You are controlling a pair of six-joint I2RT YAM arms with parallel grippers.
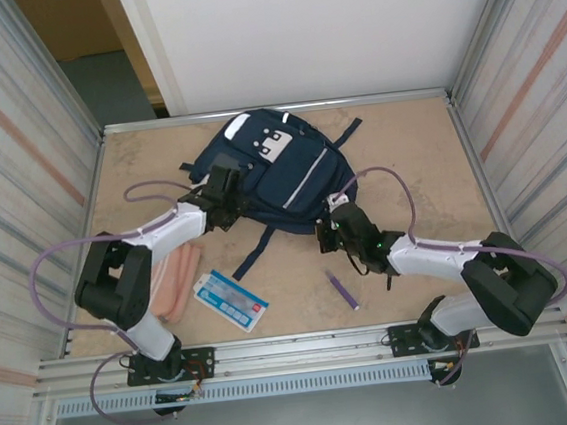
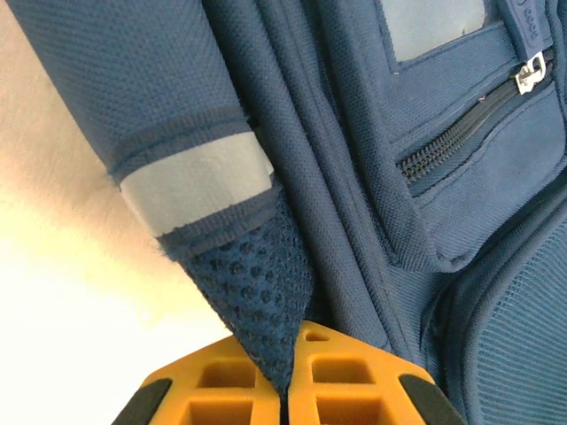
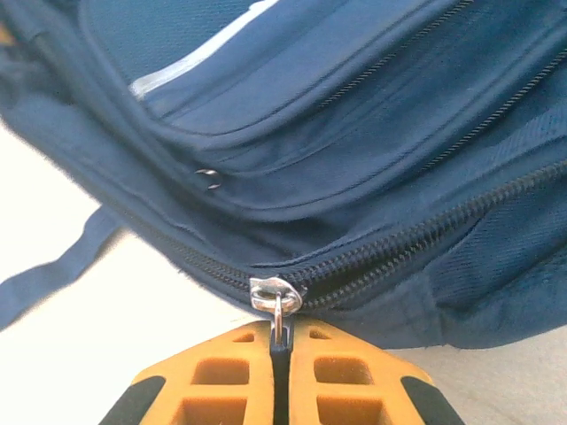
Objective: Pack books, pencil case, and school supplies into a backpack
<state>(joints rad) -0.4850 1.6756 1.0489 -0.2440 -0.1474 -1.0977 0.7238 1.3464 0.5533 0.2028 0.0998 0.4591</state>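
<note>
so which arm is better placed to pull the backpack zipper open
Right. The right gripper is shut on the zipper pull of the backpack. The left gripper pinches a mesh corner, which is probably better for steadying the bag.

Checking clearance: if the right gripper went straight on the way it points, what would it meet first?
The backpack: the right gripper is shut on its zipper pull, so it would likely press into the zippered seam right ahead.
</note>
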